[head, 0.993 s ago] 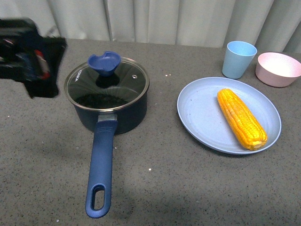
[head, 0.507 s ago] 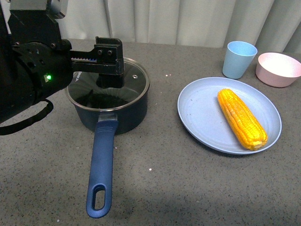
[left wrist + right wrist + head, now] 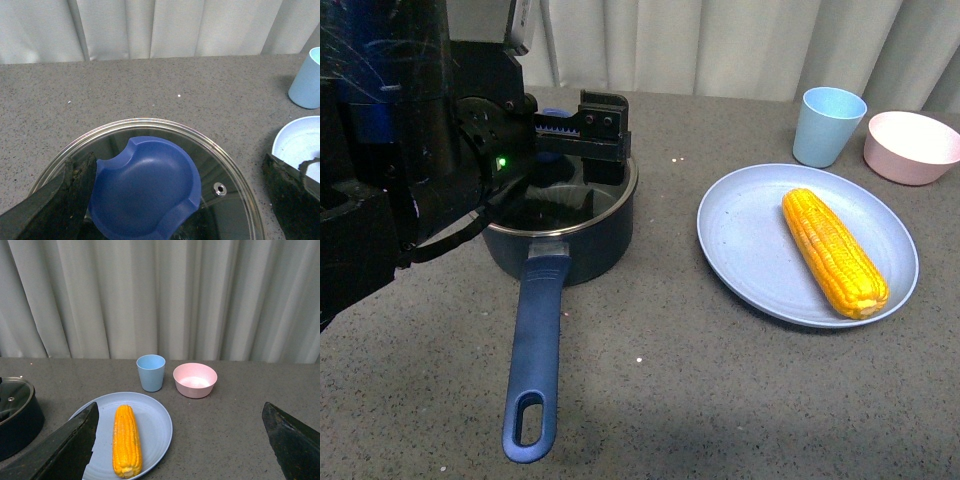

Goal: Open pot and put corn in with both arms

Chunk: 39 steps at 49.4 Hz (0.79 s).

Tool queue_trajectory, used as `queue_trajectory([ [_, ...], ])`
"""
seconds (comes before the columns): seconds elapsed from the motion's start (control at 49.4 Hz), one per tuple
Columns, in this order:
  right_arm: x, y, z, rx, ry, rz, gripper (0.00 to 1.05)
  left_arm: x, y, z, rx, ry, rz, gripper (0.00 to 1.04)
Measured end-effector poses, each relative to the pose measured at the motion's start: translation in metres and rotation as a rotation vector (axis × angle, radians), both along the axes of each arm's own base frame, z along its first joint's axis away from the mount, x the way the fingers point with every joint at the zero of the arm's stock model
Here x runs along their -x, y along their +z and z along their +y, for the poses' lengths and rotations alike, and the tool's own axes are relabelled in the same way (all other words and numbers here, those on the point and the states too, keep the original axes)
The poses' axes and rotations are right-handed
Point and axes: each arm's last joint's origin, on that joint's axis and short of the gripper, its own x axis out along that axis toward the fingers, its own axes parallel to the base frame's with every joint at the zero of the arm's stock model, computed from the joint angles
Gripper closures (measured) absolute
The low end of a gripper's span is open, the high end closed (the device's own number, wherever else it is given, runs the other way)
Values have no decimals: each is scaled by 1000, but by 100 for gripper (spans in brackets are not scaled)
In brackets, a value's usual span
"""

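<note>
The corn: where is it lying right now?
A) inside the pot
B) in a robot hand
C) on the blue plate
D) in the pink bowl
C: the corn lies on the blue plate, well apart from the pot, and nothing is holding it.

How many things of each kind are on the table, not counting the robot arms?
Pot: 1
Lid: 1
Plate: 1
Cup: 1
Bowl: 1
Corn cob: 1
Total: 6
</note>
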Motion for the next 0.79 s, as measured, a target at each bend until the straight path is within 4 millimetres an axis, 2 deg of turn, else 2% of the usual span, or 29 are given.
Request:
queue_trajectory([
  [0.446, 0, 0, 0, 0, 0, 0, 9, -18, -12, 2, -21, 60, 15, 6],
  [0.729, 0, 0, 0, 0, 0, 0, 9, -20, -13, 1, -22, 62, 19, 6],
  [0.79, 0, 0, 0, 0, 0, 0, 9, -21, -13, 1, -23, 66, 18, 12],
])
